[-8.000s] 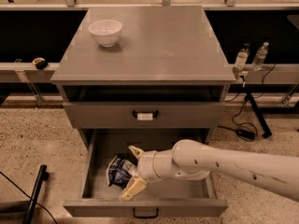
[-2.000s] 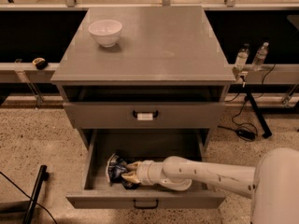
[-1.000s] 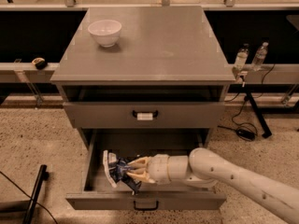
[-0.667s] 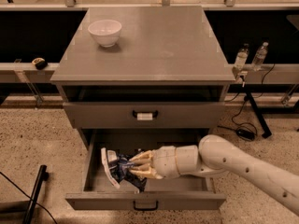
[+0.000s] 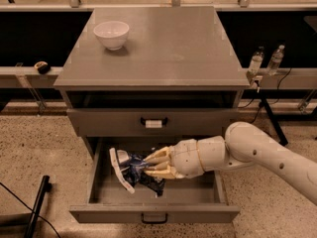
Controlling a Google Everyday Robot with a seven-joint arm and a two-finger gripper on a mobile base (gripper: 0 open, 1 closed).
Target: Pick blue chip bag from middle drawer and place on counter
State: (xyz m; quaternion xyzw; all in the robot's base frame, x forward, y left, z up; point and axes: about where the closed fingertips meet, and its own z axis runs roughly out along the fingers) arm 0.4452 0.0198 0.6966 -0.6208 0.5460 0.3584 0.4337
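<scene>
The robot's gripper [image 5: 147, 165] is low in the middle of the frame, over the open middle drawer [image 5: 198, 213]. Its pale fingers [image 5: 159, 155] are pinched together on the blue chip bag [image 5: 130, 168], so the bag is caught between them. The bag is crumpled and hangs to the left of the gripper, with a white edge sticking out at the lower left. It looks to be held a bit above the drawer floor, but I cannot be sure that it is off the floor all the way. The big white arm [image 5: 257, 155] comes in from the right side of the frame.

The grab looks done. The step now is lifting the bag out of the drawer.

Next the bag must go up and out toward the front. The drawer with the white tag [image 5: 153, 122] sits right above, and the counter [image 5: 168, 48] sticks out a little over it. So the gripper should pull toward the bottom of the frame first, then rise, so the bag does not bump those edges.

The white bowl [image 5: 111, 33] stands at the upper left of the counter. The middle and right of the counter are bare grey, and that looks like a good spot to set the bag down.
</scene>
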